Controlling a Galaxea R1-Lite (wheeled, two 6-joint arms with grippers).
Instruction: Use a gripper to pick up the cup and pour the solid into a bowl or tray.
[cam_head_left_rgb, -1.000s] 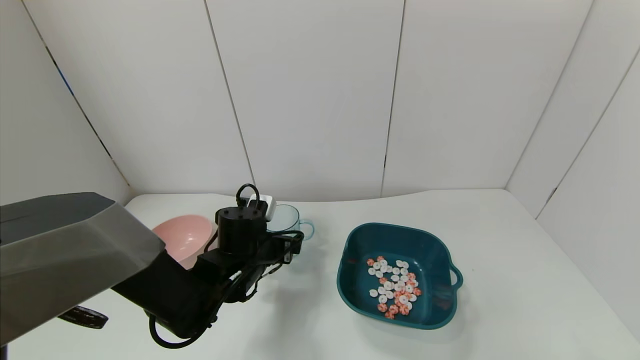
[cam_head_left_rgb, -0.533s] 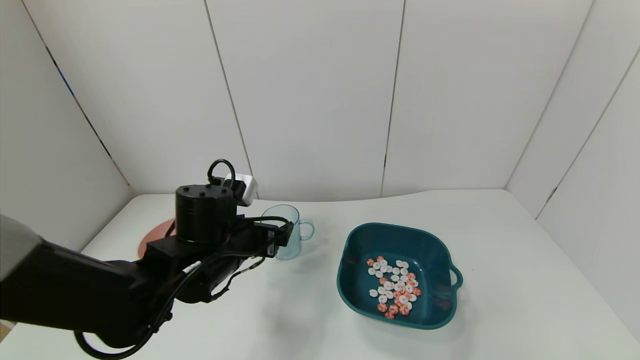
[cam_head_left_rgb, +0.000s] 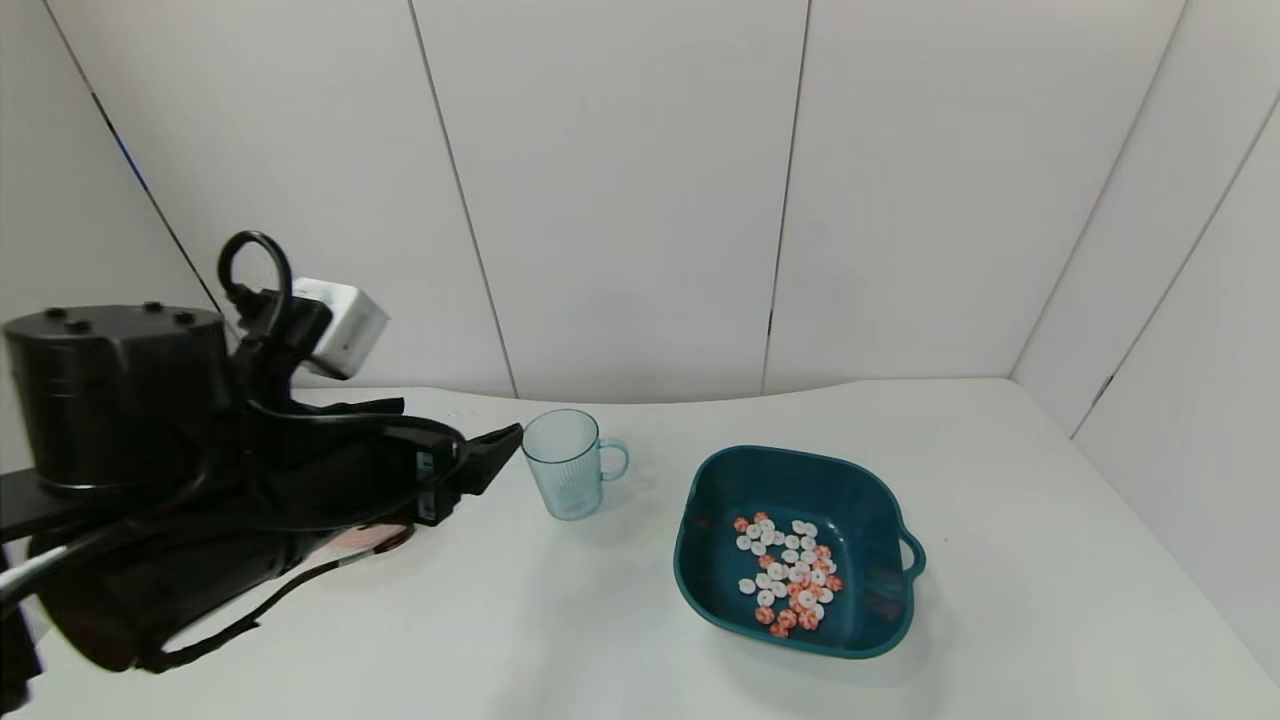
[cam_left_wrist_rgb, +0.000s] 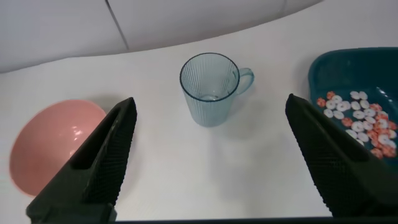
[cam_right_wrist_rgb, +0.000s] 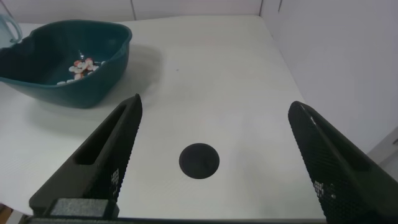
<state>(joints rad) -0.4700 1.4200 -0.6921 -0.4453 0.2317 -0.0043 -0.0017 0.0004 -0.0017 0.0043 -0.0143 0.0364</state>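
Observation:
The cup (cam_head_left_rgb: 565, 465) stands upright and empty on the white table, handle toward the basin; it also shows in the left wrist view (cam_left_wrist_rgb: 210, 87). The solid (cam_head_left_rgb: 788, 575), white and orange-red discs, lies in the dark teal basin (cam_head_left_rgb: 870, 500), which is to the right of the cup. My left gripper (cam_head_left_rgb: 480, 465) is open and empty, raised to the left of the cup and apart from it; the left wrist view (cam_left_wrist_rgb: 211, 162) shows the cup ahead between its jaws. My right gripper (cam_right_wrist_rgb: 214, 155) is open and empty over the table right of the basin (cam_right_wrist_rgb: 112, 56).
A round pink bowl (cam_left_wrist_rgb: 53, 140) sits left of the cup, mostly hidden behind my left arm in the head view. A black round spot (cam_right_wrist_rgb: 199, 160) marks the table under the right gripper. White walls enclose the table at the back and sides.
My left gripper has drawn back from the cup, leftward and upward. The cup stays standing in the same place. The basin and discs have not moved.

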